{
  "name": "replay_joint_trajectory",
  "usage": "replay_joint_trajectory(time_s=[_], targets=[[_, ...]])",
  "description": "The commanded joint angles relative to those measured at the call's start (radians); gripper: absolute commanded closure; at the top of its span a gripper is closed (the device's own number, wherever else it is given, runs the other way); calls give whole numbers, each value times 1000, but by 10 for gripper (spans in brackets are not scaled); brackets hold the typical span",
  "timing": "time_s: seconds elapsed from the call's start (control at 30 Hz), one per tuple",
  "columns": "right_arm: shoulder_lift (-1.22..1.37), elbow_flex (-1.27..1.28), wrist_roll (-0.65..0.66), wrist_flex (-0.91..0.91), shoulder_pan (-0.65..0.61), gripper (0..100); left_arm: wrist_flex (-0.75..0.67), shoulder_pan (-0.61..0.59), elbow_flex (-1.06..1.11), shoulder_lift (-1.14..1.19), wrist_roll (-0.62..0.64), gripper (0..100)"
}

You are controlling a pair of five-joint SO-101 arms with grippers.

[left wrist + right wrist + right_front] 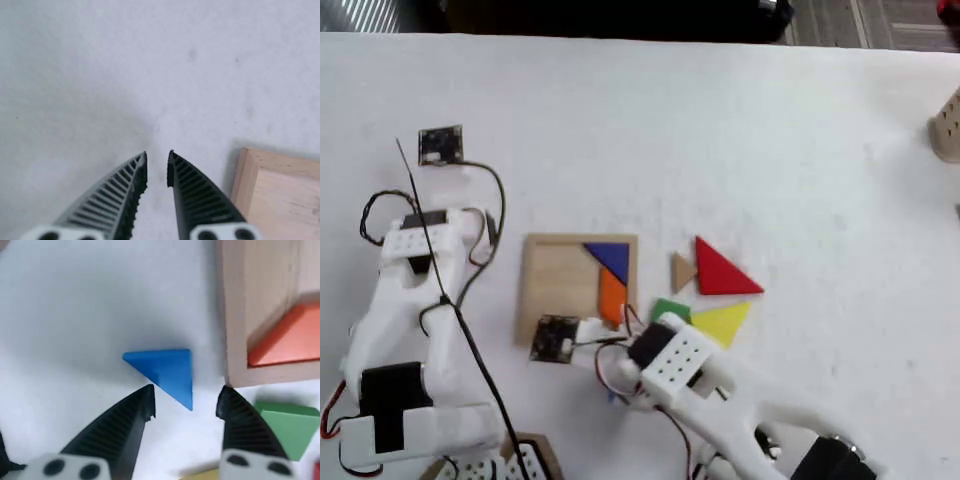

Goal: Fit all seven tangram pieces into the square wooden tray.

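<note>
Meanwhile, two claws are hanging over the white surface (720, 120), with two pieces sitting in the square wooden tray (552, 285).
At the left, the left claw (157, 160) is hovering narrowly parted, holding nothing, just beside a tray corner (260, 165). Inside the tray, a dark blue triangle (610, 258) is lying in the far right corner, with an orange piece (612, 295) touching it on the near side. Just outside the tray wall (235, 315), the right claw (187, 392) is gaping wide over a light blue triangle (167, 367) lying on the surface. Further right, a green piece (670, 310), a tan triangle (682, 272), a red triangle (723, 270) and a yellow triangle (722, 322) are lying loose near the tray.
</note>
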Motion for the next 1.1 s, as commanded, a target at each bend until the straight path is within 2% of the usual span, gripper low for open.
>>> replay_joint_trajectory(time_s=[0.0, 0.4, 0.83, 1.07], targets=[[-91, 8, -8, -15, -38, 800, -18, 18, -43, 1, -8, 917], [-424, 209, -6, -5, -105, 800, -18, 18, -43, 1, -8, 917], [-420, 210, -9, -16, -110, 800, -18, 18, -41, 1, -6, 917], [-174, 89, -54, -74, -110, 800, -18, 28, -41, 1, -5, 917]])
